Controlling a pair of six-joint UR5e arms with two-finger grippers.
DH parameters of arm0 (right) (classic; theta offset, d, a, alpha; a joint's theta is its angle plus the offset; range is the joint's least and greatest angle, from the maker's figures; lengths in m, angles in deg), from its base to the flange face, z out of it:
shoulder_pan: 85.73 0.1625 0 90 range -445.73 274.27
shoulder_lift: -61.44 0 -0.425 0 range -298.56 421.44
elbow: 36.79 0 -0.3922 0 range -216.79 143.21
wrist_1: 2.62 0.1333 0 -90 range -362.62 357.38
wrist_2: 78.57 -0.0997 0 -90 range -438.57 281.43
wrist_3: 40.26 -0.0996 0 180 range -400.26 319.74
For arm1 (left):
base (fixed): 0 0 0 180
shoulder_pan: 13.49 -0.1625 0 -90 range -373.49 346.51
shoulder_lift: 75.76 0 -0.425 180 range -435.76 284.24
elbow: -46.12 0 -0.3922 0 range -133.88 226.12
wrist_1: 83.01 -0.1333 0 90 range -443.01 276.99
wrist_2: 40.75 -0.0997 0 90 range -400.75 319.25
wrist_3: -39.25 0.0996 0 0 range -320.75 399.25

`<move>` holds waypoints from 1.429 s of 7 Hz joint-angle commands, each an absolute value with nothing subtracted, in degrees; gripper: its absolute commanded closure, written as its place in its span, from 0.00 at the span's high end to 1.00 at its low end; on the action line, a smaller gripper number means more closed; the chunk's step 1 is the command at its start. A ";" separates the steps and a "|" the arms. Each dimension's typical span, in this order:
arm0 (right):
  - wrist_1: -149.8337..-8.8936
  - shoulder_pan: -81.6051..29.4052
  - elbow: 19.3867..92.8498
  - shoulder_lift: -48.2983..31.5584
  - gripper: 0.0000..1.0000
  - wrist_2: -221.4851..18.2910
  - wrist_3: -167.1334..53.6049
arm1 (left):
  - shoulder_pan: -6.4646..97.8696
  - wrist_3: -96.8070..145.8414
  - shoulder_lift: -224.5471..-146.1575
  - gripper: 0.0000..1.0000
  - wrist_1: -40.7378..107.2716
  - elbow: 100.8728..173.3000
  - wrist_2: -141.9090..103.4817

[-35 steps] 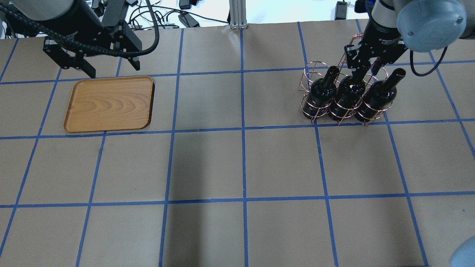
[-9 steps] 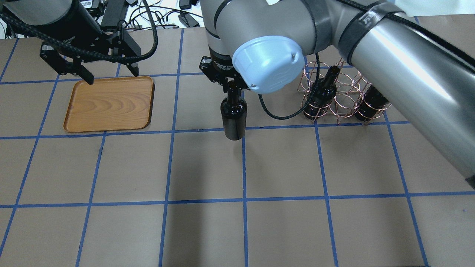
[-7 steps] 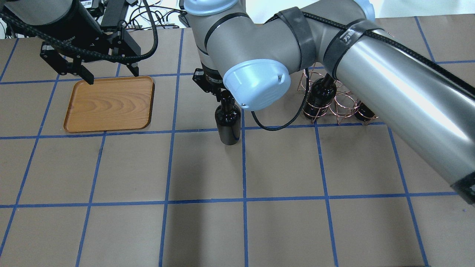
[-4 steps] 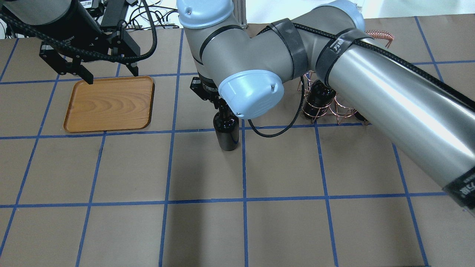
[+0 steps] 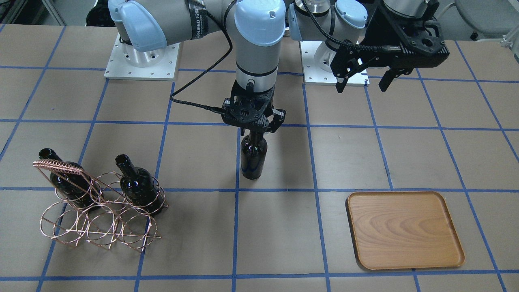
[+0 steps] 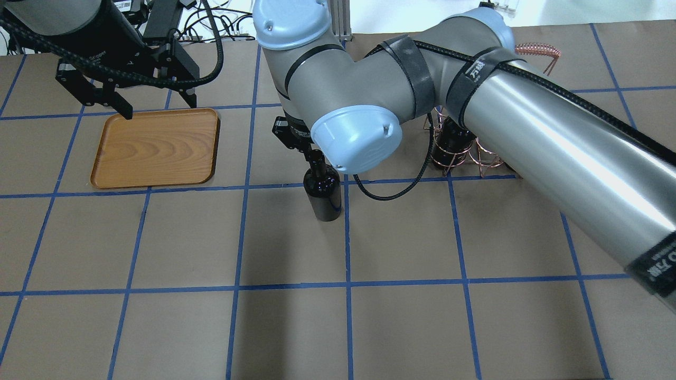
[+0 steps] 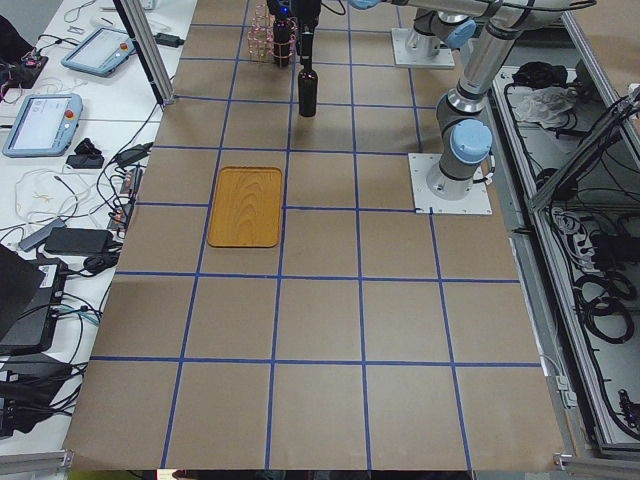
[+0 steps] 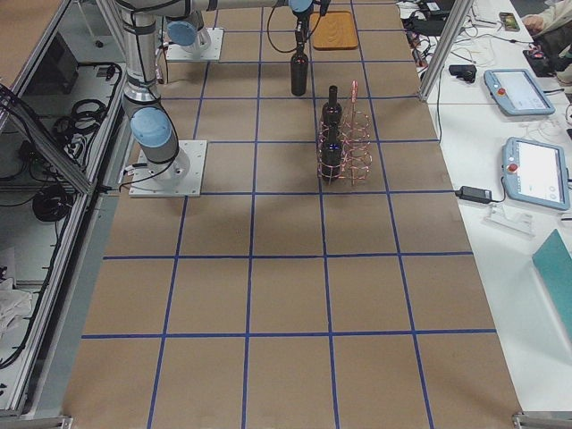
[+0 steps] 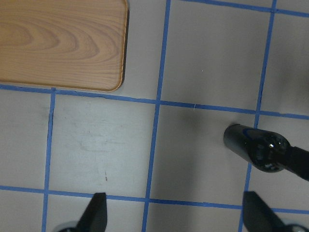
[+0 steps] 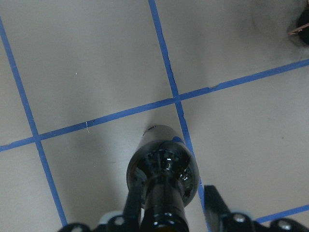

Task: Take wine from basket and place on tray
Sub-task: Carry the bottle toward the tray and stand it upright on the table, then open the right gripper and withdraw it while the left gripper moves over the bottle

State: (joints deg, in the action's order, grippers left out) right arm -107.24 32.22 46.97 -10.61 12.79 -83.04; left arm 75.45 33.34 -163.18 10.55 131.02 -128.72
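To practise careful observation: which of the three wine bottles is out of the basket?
The upright bottle mid-table, its neck in the opening right pincer; the other two sit in the copper wire basket.

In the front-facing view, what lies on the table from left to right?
Basket with two bottles in it → wine bottle standing upright at the centre → empty wooden tray.
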 commanded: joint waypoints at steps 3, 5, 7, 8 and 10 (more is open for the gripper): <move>-106.51 29.51 44.78 -13.25 1.00 12.13 -77.83 | 75.98 28.39 -164.17 1.00 9.46 131.02 -127.85; -96.79 18.57 44.60 -20.96 1.00 12.30 -59.62 | 81.48 23.80 -165.58 1.00 6.65 131.02 -128.28; -91.05 10.36 44.77 -27.05 1.00 12.83 -42.72 | 88.95 17.38 -169.08 1.00 4.10 131.02 -128.28; -89.82 10.16 45.38 -28.03 1.00 12.14 -41.68 | 92.12 17.02 -172.06 1.00 4.00 130.93 -128.02; -89.72 9.72 46.44 -28.03 1.00 12.92 -39.75 | 95.04 17.01 -176.03 1.00 3.74 130.93 -127.76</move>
State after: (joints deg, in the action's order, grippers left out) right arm -90.18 10.23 45.89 -27.81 12.61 -41.44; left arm 93.03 17.15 -173.73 3.92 130.94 -127.86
